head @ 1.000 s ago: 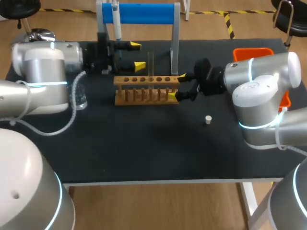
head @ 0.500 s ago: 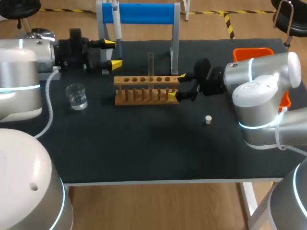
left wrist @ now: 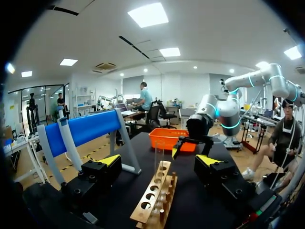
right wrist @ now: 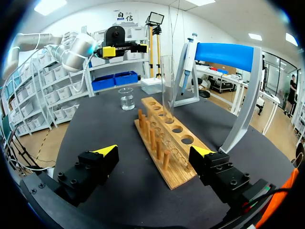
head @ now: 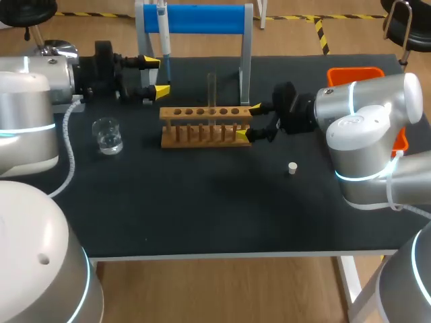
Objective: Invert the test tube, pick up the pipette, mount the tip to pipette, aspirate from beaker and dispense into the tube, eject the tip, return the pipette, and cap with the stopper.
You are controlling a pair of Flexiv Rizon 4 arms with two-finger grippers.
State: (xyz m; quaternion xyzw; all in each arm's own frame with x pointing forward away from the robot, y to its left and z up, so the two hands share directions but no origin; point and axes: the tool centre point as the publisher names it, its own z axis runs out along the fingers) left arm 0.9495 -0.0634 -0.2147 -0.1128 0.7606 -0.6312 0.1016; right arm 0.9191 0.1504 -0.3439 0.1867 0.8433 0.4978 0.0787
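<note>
**Both hands wide, pipette on its stand**

From above: my left gripper (head: 155, 75) is at the far left of the table (head: 202, 208). Its fingers are spread wide and hold nothing, and the tips are just beside the pipette (head: 163, 27). The pipette hangs on the blue stand (head: 202, 19). The beaker (head: 108, 136), with clear liquid in it, stands near the left end of the rack (head: 202, 128). The tube (head: 211, 87) is upright in the rack, right of its middle. My right gripper (head: 248, 121) is at the rack's right end, also wide and holding nothing, with one tip on each side of that end. The stopper (head: 292, 168) lies on the table, apart from the rack and near my right arm. An orange bin (head: 355, 73) sits at the far right corner.

From my left wrist: the rack runs away ahead between my spread fingers, and the tube stands in it. The stand is beside one finger. My right gripper is at the rack's far end, with the bin beyond it.

From my right wrist: the rack's near end lies between my spread fingers, close to one and well off the other. The tube stands further along. The beaker is past the far end, and the pipette hangs on the stand alongside.
</note>
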